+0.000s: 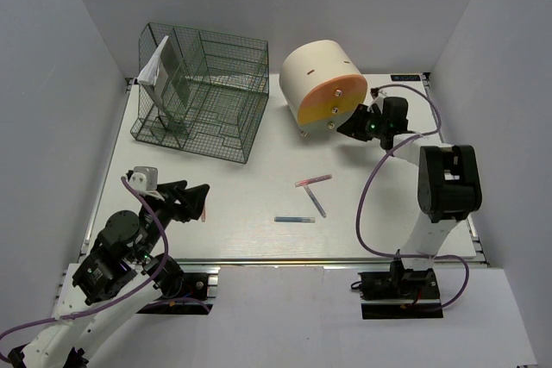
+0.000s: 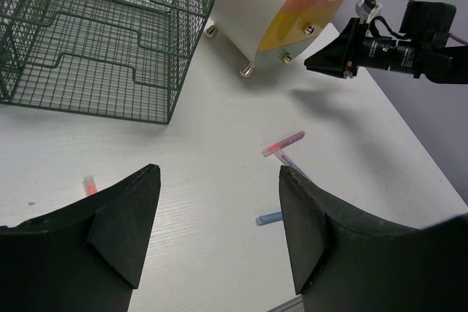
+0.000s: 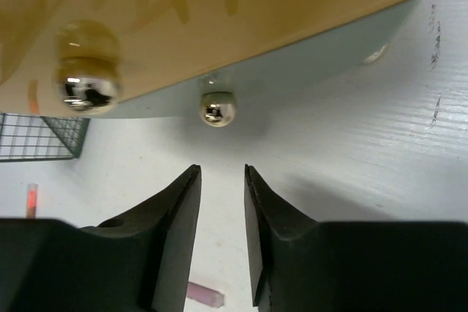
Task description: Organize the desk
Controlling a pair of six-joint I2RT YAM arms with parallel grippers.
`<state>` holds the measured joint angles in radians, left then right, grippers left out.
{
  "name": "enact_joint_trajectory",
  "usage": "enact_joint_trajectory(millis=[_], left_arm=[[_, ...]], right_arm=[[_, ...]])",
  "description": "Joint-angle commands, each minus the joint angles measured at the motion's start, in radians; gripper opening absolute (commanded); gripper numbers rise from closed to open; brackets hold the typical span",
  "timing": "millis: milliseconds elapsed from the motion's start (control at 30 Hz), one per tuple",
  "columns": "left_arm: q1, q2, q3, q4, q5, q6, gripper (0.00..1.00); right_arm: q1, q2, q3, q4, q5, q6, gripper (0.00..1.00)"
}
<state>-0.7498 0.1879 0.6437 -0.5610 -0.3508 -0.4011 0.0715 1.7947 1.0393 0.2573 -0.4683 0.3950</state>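
Above-left of your right pincer point(image 3: 221, 173), jaws narrowly parted and empty, sits a knob point(image 3: 88, 85) on the drawer front point(image 3: 241, 5); opening it seems the step: rise, bracket, close.

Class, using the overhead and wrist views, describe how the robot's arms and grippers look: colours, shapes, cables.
The left arm and right arm have white links joined by chunky black joint housings. A purple cable loops along each. The left gripper and right gripper have black, wedge-shaped fingers. A small green light glows near the right wrist.
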Motion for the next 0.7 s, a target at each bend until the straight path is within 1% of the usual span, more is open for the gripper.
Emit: enact_joint_trajectory(millis=[0, 200, 267, 400, 533, 667], left_arm=[[0.003, 0.018, -0.006, 0.001, 0.001, -0.002, 0.76], [0.003, 0.03, -0.006, 0.003, 0.003, -0.002, 0.76], [0.003, 0.035, -0.006, 0.004, 0.003, -0.001, 0.76], [0.003, 0.041, -0.006, 0.006, 0.006, 0.001, 0.76], [0.003, 0.044, -0.006, 0.004, 0.003, 0.001, 0.76], [0.003, 0.047, -0.006, 0.003, 0.0, -0.002, 0.76]], right_arm=[[-0.002, 0.043, 0.028, 0.109, -0.02, 0.013, 0.37], [0.002, 0.086, 0.039, 0.184, -0.038, 0.044, 0.48], [0.001, 0.098, 0.039, 0.214, -0.043, 0.07, 0.5], [0.002, 0.126, 0.041, 0.258, -0.059, 0.12, 0.52], [0.007, 0.167, 0.06, 0.275, -0.062, 0.169, 0.52], [0.017, 0.19, 0.059, 0.327, -0.069, 0.225, 0.51]])
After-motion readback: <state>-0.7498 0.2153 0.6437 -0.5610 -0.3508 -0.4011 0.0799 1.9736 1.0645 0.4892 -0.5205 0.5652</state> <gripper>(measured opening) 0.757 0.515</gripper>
